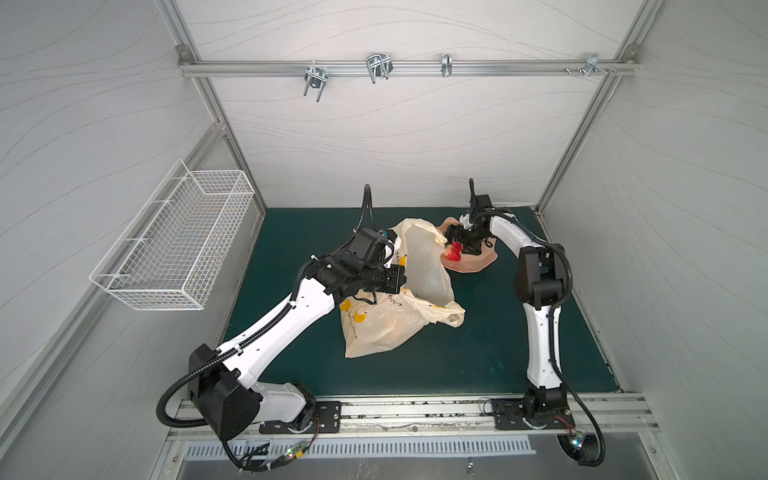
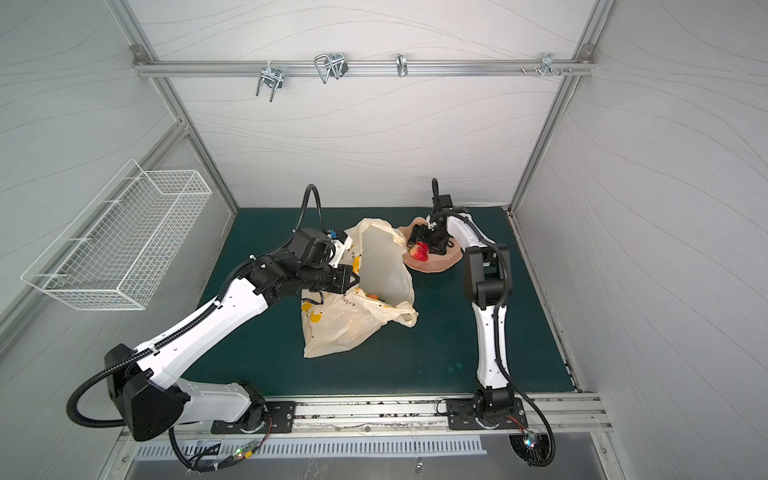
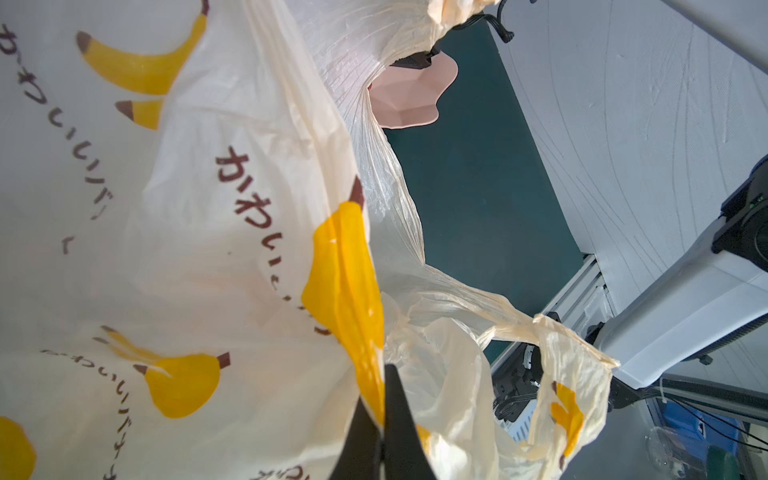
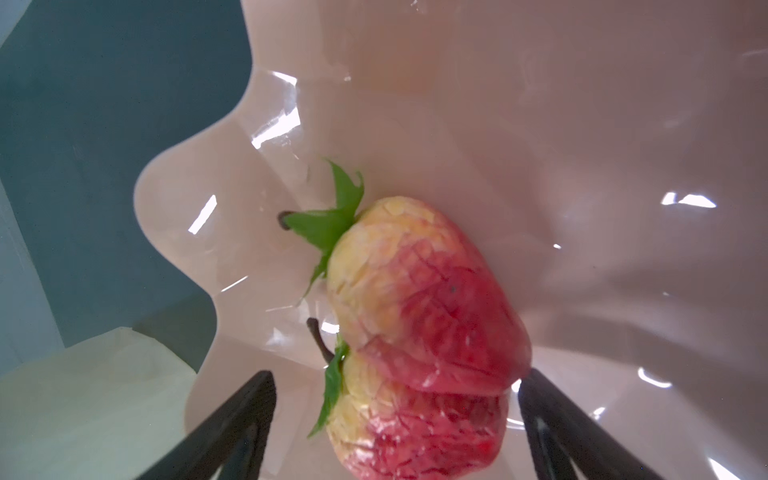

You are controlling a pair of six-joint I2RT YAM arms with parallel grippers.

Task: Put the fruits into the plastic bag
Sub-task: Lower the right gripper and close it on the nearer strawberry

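The cream plastic bag (image 1: 386,328) (image 2: 345,328) with banana prints lies mid-mat, its mouth held up. My left gripper (image 1: 401,276) (image 2: 353,279) (image 3: 384,374) is shut on the bag's rim (image 3: 357,291). A small orange piece (image 2: 374,296) shows inside the mouth. Two red strawberries with green tops (image 4: 415,291) (image 4: 415,432) lie touching on the wavy pink dish (image 4: 582,124) (image 1: 478,266). My right gripper (image 4: 397,374) (image 1: 455,245) (image 2: 422,249) is open just over the dish. Its black fingers (image 4: 249,407) stand either side of the nearer strawberry, with a gap on one side.
A white wire basket (image 1: 174,241) hangs on the left wall. Metal hooks (image 1: 378,66) sit on the back rail. The dish's edge (image 3: 411,95) lies right beside the raised bag side. Dark green mat (image 1: 478,353) covers the floor.
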